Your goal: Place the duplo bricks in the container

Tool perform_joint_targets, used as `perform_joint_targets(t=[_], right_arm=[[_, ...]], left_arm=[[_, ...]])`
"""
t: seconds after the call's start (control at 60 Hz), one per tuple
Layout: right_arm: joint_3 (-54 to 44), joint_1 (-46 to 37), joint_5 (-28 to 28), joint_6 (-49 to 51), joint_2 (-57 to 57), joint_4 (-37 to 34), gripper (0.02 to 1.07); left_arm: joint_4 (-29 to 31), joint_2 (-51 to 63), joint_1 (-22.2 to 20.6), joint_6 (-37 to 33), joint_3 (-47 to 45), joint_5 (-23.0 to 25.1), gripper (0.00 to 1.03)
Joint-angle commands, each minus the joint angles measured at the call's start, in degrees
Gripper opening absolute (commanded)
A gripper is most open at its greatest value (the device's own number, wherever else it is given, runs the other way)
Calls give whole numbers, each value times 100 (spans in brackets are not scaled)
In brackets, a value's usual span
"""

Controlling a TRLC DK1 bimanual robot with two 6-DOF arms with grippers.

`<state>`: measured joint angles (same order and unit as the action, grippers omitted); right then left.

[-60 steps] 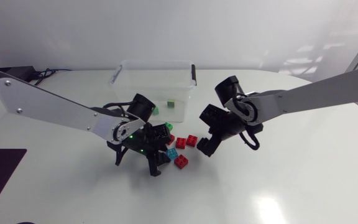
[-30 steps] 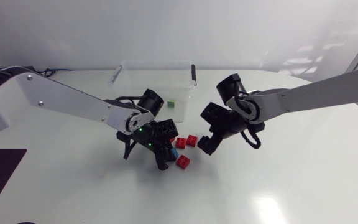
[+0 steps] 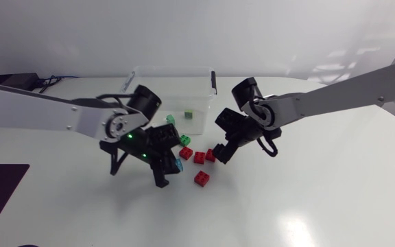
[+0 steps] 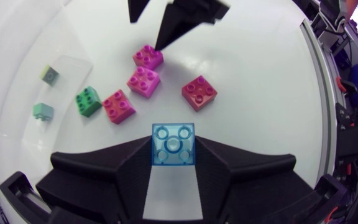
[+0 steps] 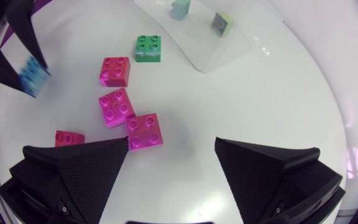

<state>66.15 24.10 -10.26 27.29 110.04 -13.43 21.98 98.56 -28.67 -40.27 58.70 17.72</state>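
- Inside your clear container [image 3: 156,86]: one olive brick [image 4: 50,75] and one mint brick [image 4: 42,111].
- Left claw [image 4: 173,150] clamps the blue brick [image 4: 173,138], studs facing its wrist.
- Right claw [image 5: 171,144] stands released.

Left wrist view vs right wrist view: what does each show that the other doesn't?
Only left wrist: a sharp close-up of the left gripper with its fingers pressed on the blue brick from both sides.

Only right wrist: a close-up of the right gripper with its own fingers spread wide and a red brick between them.

Both: four red bricks and a green brick on the table, the clear container with two small bricks inside, and the blue brick itself, which is blurred in the right wrist view.
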Motion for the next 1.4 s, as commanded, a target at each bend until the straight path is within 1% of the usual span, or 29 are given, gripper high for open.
perform_joint_targets(t=[0.0, 0.1, 0.183, 0.317, 0.4, 0.5, 0.567, 0.6, 0.7, 0.783, 0.8, 0.867, 0.9, 0.95, 1.0, 1.033, 1.067, 1.1, 1.133, 1.15, 1.183, 1.25, 1.283, 1.317, 1.383], right_arm=[[240, 69, -2, 145, 343, -2, 102], [390, 139, -2, 163, 492, -98, 102], [478, 183, -2, 198, 598, -204, 102], [513, 262, -2, 224, 686, -397, 102], [434, 271, -11, 198, 598, -406, 102], [311, 332, 7, 215, 589, -423, 101], [258, 359, 24, 215, 615, -406, 93], [258, 376, 42, 215, 633, -406, 88], [267, 429, 121, 215, 668, -406, 57], [153, 473, 200, 215, 536, -388, 30], [117, 482, 218, 215, 475, -388, 26], [-85, 482, 253, 207, 176, -423, 26], [-181, 482, 297, 207, -9, -476, 26], [-304, 482, 332, 189, -316, -564, 26], [-410, 473, 341, 180, -677, -687, 26], [-419, 456, 349, 172, -896, -801, 26], [-419, 447, 341, 145, -1116, -916, 26], [-384, 438, 349, 119, -1336, -1004, 26], [-331, 438, 349, 92, -1520, -1109, 26], [-304, 438, 349, 75, -1600, -1171, 26], [-181, 438, 367, 40, -1767, -1320, 26], [56, 447, 385, -57, -1960, -1513, 26], [223, 464, 393, -101, -2030, -1584, 26], [407, 473, 420, -154, -2048, -1663, 26], [812, 526, 472, -259, -2013, -1733, 26]], left_arm=[[246, -865, 177, 72, -34, 4, 13], [650, -1472, 423, 81, 186, 13, 13], [782, -1683, 678, 125, 450, 74, 13], [782, -1603, 1205, 292, 915, 347, 14], [764, -1542, 1320, 353, 1091, 443, 14], [483, -1322, 1390, 626, 1293, 452, 14], [246, -1041, 1504, 889, 1522, 452, 14], [167, -865, 1513, 986, 1663, 452, 14], [-71, -329, 1513, 1162, 2014, 435, 14], [-343, 198, 1522, 1505, 2401, 259, 15], [-378, 260, 1531, 1540, 2462, 241, 15], [-660, 541, 1548, 1742, 2665, 57, 16], [-818, 664, 1566, 1883, 2761, -40, 19], [-1020, 849, 1592, 1997, 2884, -189, 27], [-1240, 1007, 1601, 2111, 2972, -356, 39], [-1292, 1121, 1627, 2173, 3051, -374, 50], [-1345, 1165, 1627, 2208, 3078, -427, 58], [-1486, 1218, 1627, 2225, 3060, -532, 70], [-1591, 1209, 1636, 2287, 3016, -559, 76], [-1626, 1209, 1645, 2304, 2998, -567, 78], [-1776, 1165, 1654, 2401, 2911, -611, 86], [-1960, 981, 1654, 2463, 2708, -664, 92], [-2092, 822, 1645, 2471, 2541, -690, 93], [-2180, 664, 1636, 2498, 2374, -699, 95], [-2224, 216, 1610, 2498, 1961, -690, 96]])
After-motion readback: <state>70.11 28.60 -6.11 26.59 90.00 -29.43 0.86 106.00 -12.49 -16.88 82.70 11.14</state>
